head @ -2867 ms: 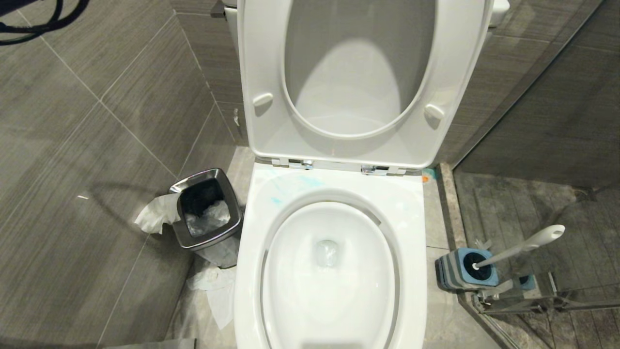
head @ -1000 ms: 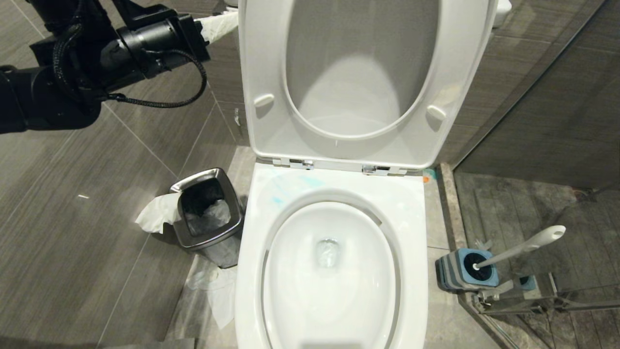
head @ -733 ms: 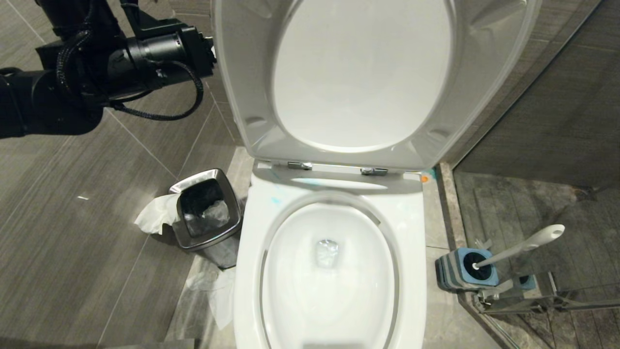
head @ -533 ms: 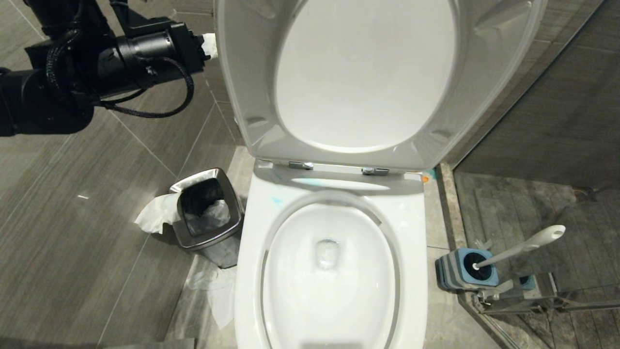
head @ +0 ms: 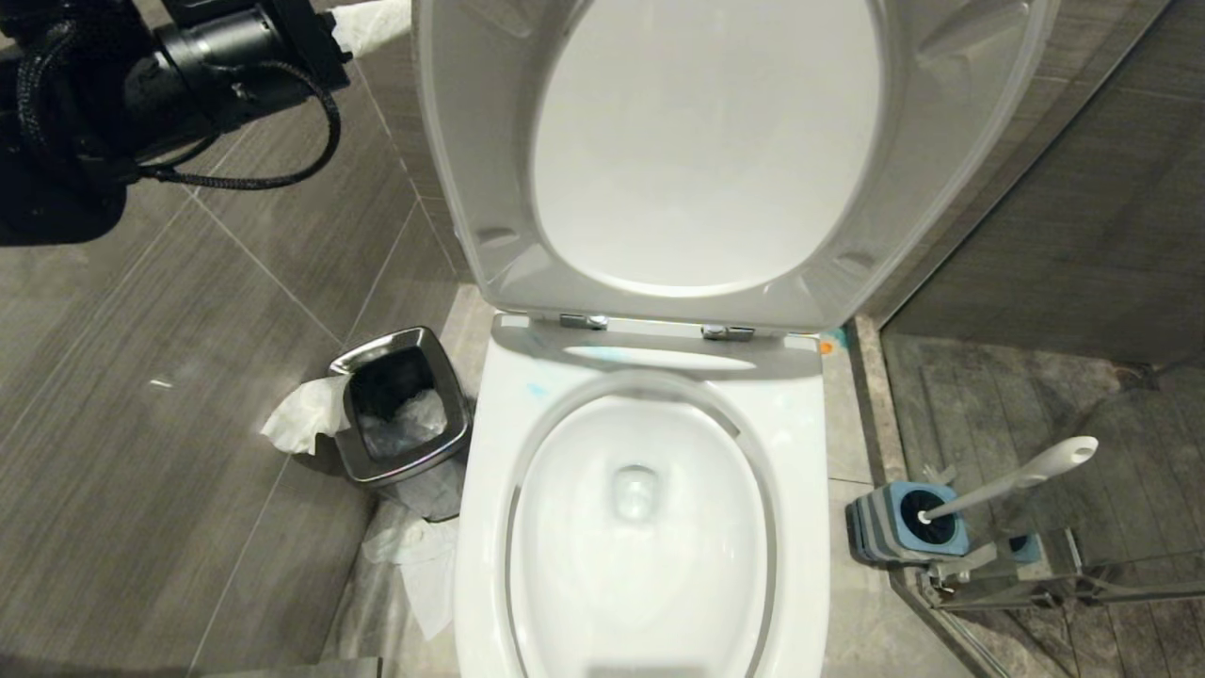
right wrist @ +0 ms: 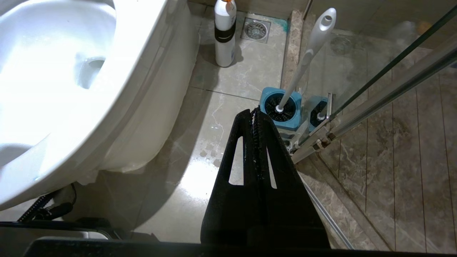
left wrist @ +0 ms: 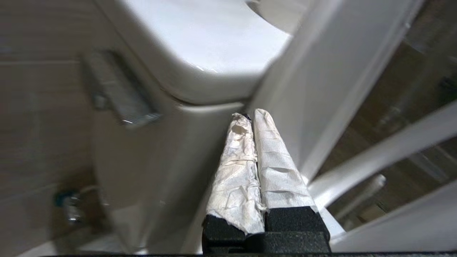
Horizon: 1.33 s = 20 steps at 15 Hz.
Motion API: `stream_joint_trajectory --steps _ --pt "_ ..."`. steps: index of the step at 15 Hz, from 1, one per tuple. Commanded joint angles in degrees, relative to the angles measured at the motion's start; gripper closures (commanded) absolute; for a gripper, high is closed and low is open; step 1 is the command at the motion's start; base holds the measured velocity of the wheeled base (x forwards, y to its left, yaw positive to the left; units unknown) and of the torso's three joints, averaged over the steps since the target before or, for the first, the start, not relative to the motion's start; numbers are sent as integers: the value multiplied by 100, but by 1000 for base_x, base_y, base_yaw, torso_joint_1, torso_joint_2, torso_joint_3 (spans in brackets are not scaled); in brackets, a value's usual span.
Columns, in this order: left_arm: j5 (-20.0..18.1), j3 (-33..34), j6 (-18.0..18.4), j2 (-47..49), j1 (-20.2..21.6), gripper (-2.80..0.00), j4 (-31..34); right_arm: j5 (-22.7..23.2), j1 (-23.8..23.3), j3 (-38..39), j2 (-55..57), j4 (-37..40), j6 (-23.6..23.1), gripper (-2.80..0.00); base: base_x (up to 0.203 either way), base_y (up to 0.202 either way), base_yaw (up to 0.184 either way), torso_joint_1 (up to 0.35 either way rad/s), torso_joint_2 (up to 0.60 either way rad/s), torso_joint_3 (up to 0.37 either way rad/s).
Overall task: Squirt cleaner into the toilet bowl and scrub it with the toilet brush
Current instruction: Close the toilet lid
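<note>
Grey-tiled bathroom, beige marble floor strip around the toilet, glass shower partition on the right. The toilet bowl [head: 650, 527] sits centre, basin uncovered, water at the bottom; its seat and lid [head: 725, 151] are tilted up over the back of the rim. Faint turquoise cleaner [head: 538, 389] marks show on the rear left of the rim, more just under the seat's shadow. The left gripper [left wrist: 250, 116] is up high beside the left edge of the lid, next to the cistern — fingers pressed together, both wrapped in white paper, nothing held between them. The right gripper [right wrist: 255, 111] hangs low at the toilet's right side, jaws closed and empty, pointing toward the toilet brush [right wrist: 307, 53]. The brush stands tilted in its blue-and-grey holder [head: 904, 527] on the floor right of the bowl, against the glass. A white spray bottle [right wrist: 224, 32] stands on the floor nearby — by the floor drain [right wrist: 257, 29]. Steel waste bin [head: 400, 405] left of the bowl, crumpled tissue [head: 301, 419] beside it.
</note>
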Motion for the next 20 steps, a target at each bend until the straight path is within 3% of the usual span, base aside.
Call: stream_joint_trajectory --steps 1,4,6,9,18,20 --pt "218 -289 -100 27 43 0 -55 1 0 1 9 0 0 0 0 0 0 0 0 0" --pt "680 -916 -156 377 -196 0 -175 1 0 1 0 0 0 0 0 0 0 0 0 0" --pt "759 -1060 -215 587 -450 0 -469 1 8 1 9 0 0 0 0 0 0 0 0 0" --pt "768 -1066 -619 847 -763 0 -1080 1 0 1 9 0 0 0 0 0 0 0 0 0" --pt "842 -1076 -115 1249 -905 0 -1380 1 0 1 9 0 0 0 0 0 0 0 0 0" --pt "864 -1066 -220 1262 -897 0 -1390 1 0 1 5 0 0 0 0 0 0 0 0 0"
